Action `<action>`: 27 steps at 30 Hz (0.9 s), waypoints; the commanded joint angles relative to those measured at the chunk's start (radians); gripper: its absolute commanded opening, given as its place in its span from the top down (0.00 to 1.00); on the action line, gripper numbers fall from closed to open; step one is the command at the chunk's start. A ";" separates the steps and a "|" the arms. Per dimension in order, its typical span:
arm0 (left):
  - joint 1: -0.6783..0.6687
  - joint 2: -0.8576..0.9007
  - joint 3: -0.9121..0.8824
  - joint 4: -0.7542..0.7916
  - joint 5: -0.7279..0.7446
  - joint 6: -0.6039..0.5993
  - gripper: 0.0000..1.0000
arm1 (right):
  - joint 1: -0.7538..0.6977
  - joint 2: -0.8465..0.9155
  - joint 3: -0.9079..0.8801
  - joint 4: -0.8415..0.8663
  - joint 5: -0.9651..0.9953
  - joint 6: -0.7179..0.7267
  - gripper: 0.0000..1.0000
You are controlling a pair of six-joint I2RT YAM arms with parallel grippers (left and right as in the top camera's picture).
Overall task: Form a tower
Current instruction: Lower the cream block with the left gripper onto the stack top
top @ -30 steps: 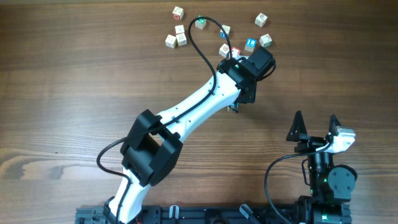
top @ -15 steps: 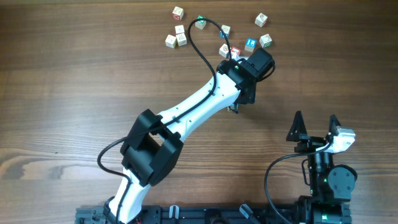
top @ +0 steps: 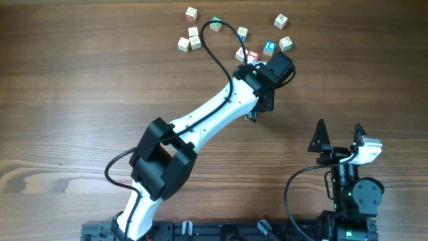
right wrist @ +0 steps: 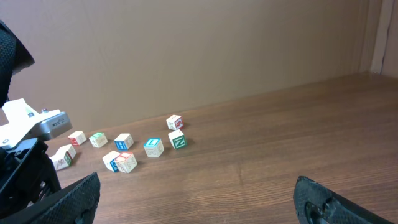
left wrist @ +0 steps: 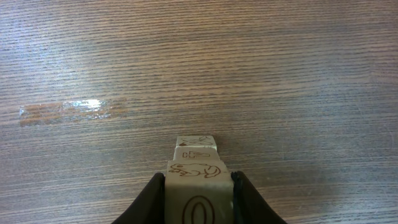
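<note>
In the left wrist view my left gripper (left wrist: 198,202) is shut on a pale wooden cube (left wrist: 198,186) printed with an O and a frog. Just past it the tops of two more cubes (left wrist: 196,148) line up under it as the tower, standing on the wood table. Seen from overhead, the left arm's wrist (top: 259,90) hides that stack. My right gripper (top: 339,137) stands open near the front right, far from the cubes, with nothing between its fingers (right wrist: 68,199).
Several loose letter cubes (top: 194,37) lie scattered at the table's far side, some (top: 269,47) close beside the left wrist. The right wrist view shows the same cubes (right wrist: 153,147) in a loose cluster. A black cable (top: 217,50) loops over the left arm.
</note>
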 commanded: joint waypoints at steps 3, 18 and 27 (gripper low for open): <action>-0.006 -0.004 -0.012 0.000 -0.017 -0.014 0.76 | 0.004 -0.006 -0.001 0.003 -0.015 0.006 0.00; -0.006 -0.004 -0.012 -0.008 -0.013 -0.013 0.76 | 0.004 -0.006 -0.001 0.003 -0.015 0.006 0.00; -0.006 -0.004 -0.012 -0.011 -0.013 -0.013 0.69 | 0.004 -0.006 -0.001 0.003 -0.015 0.006 0.00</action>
